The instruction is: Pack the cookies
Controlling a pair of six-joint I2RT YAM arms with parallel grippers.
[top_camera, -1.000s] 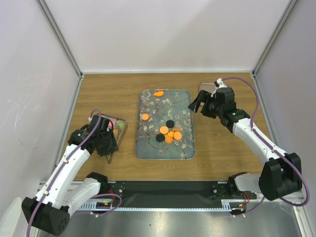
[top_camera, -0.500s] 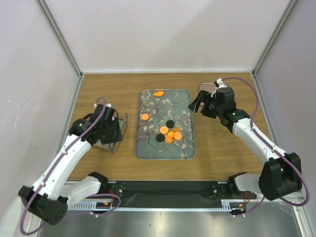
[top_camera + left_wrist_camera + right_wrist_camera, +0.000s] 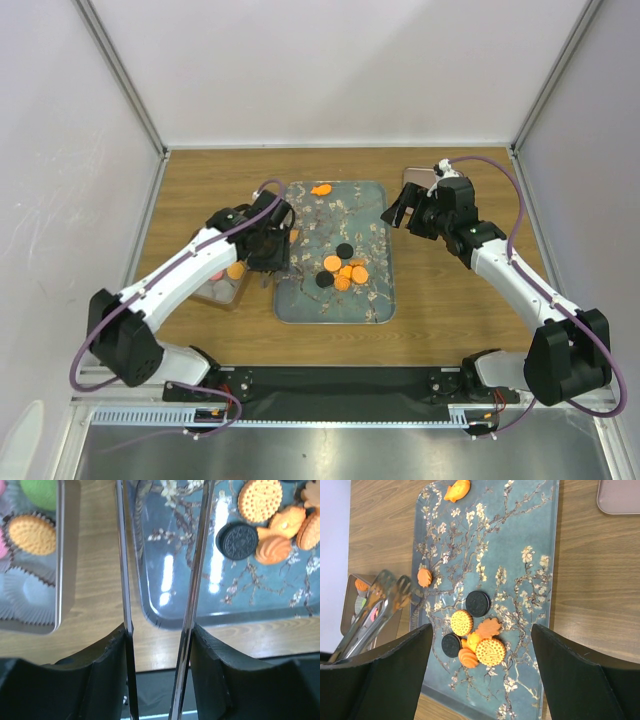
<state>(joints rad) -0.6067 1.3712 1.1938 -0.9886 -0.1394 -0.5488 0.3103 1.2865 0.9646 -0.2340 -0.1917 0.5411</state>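
Note:
Several cookies lie on the floral tray (image 3: pixel 340 205): a cluster of orange and black ones (image 3: pixel 345 272), a fish-shaped orange one (image 3: pixel 456 490) at the far end, and a leaf-shaped orange one (image 3: pixel 424 577) near the left rim. My left gripper (image 3: pixel 268 235) is shut on metal tongs (image 3: pixel 375 610). Their blades (image 3: pixel 200 555) reach over the tray's left edge, with the tips just beside the leaf-shaped cookie. My right gripper (image 3: pixel 400 212) hangs open above the tray's right side, and its wrist view looks down on the cluster (image 3: pixel 475 640).
A small box (image 3: pixel 225 285) left of the tray holds paper cups with an orange cookie (image 3: pixel 31 534) and a green one (image 3: pixel 40 490). A pinkish lid (image 3: pixel 418 178) lies on the wood behind the right gripper. The cell walls close in on both sides.
My left arm has swung right from over the box to the tray's left edge, carrying the tongs. The right arm has not moved.

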